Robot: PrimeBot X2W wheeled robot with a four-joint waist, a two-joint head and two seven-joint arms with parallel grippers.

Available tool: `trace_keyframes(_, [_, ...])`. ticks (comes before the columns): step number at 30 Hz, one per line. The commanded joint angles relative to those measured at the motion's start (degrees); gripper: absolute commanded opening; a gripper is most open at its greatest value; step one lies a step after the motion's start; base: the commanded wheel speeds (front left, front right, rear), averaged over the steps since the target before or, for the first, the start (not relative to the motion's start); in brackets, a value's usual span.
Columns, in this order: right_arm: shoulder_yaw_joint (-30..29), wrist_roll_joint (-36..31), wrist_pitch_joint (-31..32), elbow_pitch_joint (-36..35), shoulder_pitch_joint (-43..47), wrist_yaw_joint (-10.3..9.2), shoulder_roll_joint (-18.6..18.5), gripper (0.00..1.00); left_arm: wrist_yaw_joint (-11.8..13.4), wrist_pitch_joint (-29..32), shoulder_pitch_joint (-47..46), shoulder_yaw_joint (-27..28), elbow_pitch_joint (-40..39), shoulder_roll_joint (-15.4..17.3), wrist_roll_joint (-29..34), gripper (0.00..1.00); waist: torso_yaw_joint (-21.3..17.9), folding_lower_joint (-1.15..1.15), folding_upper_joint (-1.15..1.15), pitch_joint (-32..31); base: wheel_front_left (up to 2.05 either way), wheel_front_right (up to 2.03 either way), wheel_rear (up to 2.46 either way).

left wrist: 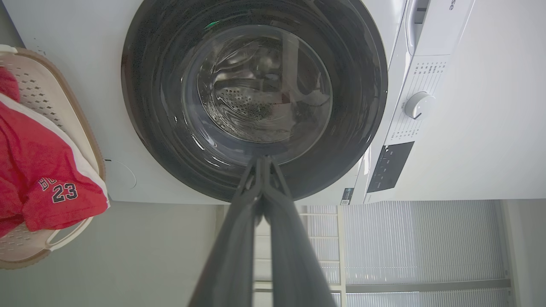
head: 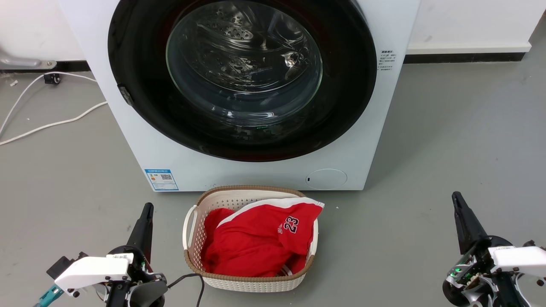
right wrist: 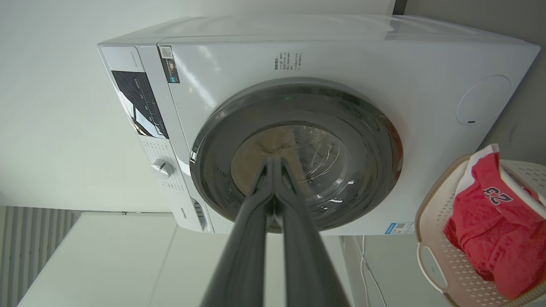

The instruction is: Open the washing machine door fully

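The left gripper (head: 147, 211) is hovering well above the grey floor (head: 448, 149), its two long dark fingers pressing together into one point, gripping nothing and touching nothing. The right gripper (head: 457, 200) is hanging on the opposite side in the same way, fingers together and empty. Both are pointing towards the white front-loading washer (head: 256, 172) and standing well apart from it.

The large round glossy black washing machine door with its bulging clear glass centre (head: 243, 76) is lying flat against the washer's front, and the perforated steel drum is showing through the glass. A small round white flap (head: 326, 179) is sitting below it. Between the grippers, just before the washer, a cream perforated plastic basket with a brown rim (head: 251, 189) is holding a red jersey numbered 23 (head: 260, 238).
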Motion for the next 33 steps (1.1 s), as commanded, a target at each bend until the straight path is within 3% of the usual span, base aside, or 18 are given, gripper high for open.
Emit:
trace_keyframes(1, [-0.08,-0.31,0.19,0.07,-0.83,0.17,0.19,0.0,-0.16,0.04,-0.56,0.1,0.06,-0.03,0.25,0.0,0.0,0.0,0.0,0.0,0.0,0.0,0.0])
trace_keyframes(33, [-0.36,-0.55,0.4,0.09,-0.86,0.17,0.39,0.0,-0.17,0.39,-0.6,0.41,0.07,-0.24,0.52,0.0,0.0,0.0,0.0,0.0,0.0,0.0,0.0])
